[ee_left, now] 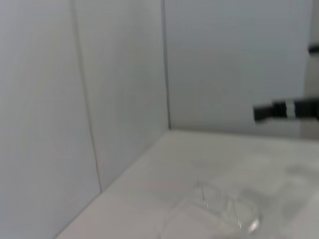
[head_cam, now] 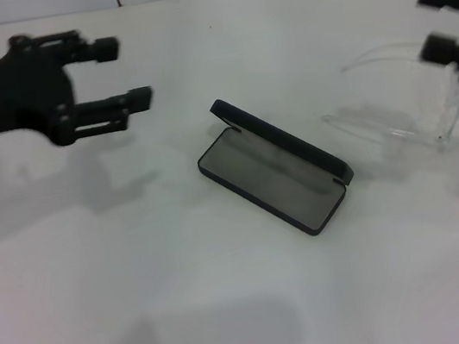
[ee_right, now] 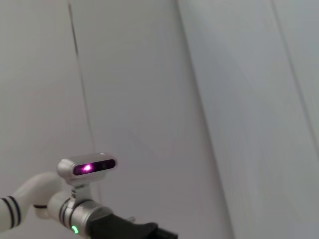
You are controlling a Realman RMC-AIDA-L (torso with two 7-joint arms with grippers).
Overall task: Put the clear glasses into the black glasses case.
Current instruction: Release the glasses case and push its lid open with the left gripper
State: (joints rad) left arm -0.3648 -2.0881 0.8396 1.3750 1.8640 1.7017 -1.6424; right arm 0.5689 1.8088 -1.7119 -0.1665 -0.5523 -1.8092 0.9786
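The black glasses case (head_cam: 274,167) lies open in the middle of the white table, its grey lining up and its lid standing along the far side. The clear glasses (head_cam: 417,112) rest to its right; the left wrist view shows them as the clear glasses (ee_left: 224,214) on the table. My right gripper (head_cam: 426,21) hovers open at the right edge, high above the glasses, holding nothing. One of its fingers (ee_left: 281,110) shows far off in the left wrist view. My left gripper (head_cam: 131,72) hangs open at the upper left, well away from the case.
A white wall with panel seams runs behind the table (head_cam: 234,311). The right wrist view shows only wall and my left arm (ee_right: 75,209) with its lit wrist camera.
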